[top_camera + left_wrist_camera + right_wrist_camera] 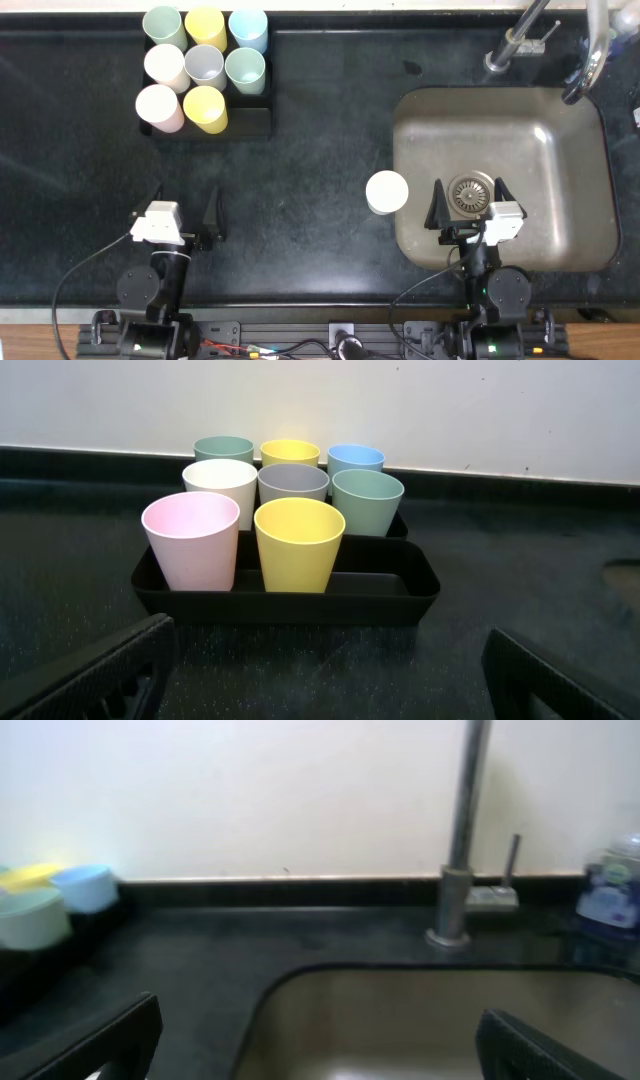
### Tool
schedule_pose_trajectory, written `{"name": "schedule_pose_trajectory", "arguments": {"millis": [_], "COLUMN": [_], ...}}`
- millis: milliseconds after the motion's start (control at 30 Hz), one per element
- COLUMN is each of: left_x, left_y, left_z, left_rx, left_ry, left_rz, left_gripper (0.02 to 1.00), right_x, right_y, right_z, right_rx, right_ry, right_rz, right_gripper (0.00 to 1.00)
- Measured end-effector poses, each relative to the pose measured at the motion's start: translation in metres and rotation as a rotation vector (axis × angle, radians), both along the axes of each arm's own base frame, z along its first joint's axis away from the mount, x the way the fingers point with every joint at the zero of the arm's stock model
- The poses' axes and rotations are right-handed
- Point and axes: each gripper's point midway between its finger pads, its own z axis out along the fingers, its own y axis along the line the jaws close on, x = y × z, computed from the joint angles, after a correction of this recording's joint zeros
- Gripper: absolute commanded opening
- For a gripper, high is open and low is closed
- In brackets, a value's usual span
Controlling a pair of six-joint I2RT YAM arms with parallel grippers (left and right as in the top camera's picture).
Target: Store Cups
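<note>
While eight pastel cups stand upright in a black tray at the back left of the dark counter, one white cup sits alone on the counter, just beside the left rim of the steel sink. The right gripper hangs over the sink near the drain, fingers spread wide apart. The left gripper waits in front of the tray, its fingers equally wide and holding nothing.

The lone cup lies immediately to the left of the right gripper, on the side facing the other arm, and well apart from the left gripper, so the right arm is clearly the nearer one. Its long axis runs vertically, showing from above as a plain disc; whether its mouth faces up or down cannot be told.

The tray's open slot is the front corner nearest the sink, beside a yellow cup. Carrying the cup there likely means a reach leftward across the counter.
</note>
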Motion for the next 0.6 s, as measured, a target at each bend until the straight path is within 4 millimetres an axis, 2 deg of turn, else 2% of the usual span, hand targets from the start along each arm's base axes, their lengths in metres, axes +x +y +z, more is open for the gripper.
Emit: {"name": "schedule_pose_trajectory", "arguments": {"millis": [67, 133, 200, 267, 333, 500, 567, 600], "left_x": [0.000, 0.000, 0.000, 0.000, 0.000, 0.000, 0.000, 0.000], "left_y": [0.000, 0.000, 0.000, 0.000, 0.000, 0.000, 0.000, 0.000], "left_z": [0.000, 0.000, 0.000, 0.000, 0.000, 0.000, 0.000, 0.000], "left_rx": [0.000, 0.000, 0.000, 0.000, 0.000, 0.000, 0.000, 0.000], "left_ry": [0.000, 0.000, 0.000, 0.000, 0.000, 0.000, 0.001, 0.000], "left_rz": [0.000, 0.000, 0.000, 0.000, 0.000, 0.000, 0.000, 0.000], "left_gripper": [1.000, 0.998, 0.998, 1.000, 1.000, 1.000, 1.000, 1.000], "right_x": [-0.001, -0.004, -0.012, -0.025, -0.037, -0.057, -0.060, -0.061], "right_y": [0.007, 0.014, 0.020, 0.021, 0.022, 0.028, 0.029, 0.029], "right_z": [-0.002, -0.011, -0.020, -0.018, 0.001, 0.075, 0.090, 0.091], "right_rx": [0.039, 0.082, 0.132, 0.178, 0.220, 0.300, 0.326, 0.342], "right_ry": [0.014, 0.082, 0.189, 0.283, 0.327, 0.352, 0.425, 0.493], "right_rz": [0.041, 0.082, 0.108, 0.109, 0.111, 0.139, 0.129, 0.115], "right_gripper": [0.998, 0.991, 0.996, 0.993, 0.996, 0.996, 0.996, 0.993]}}
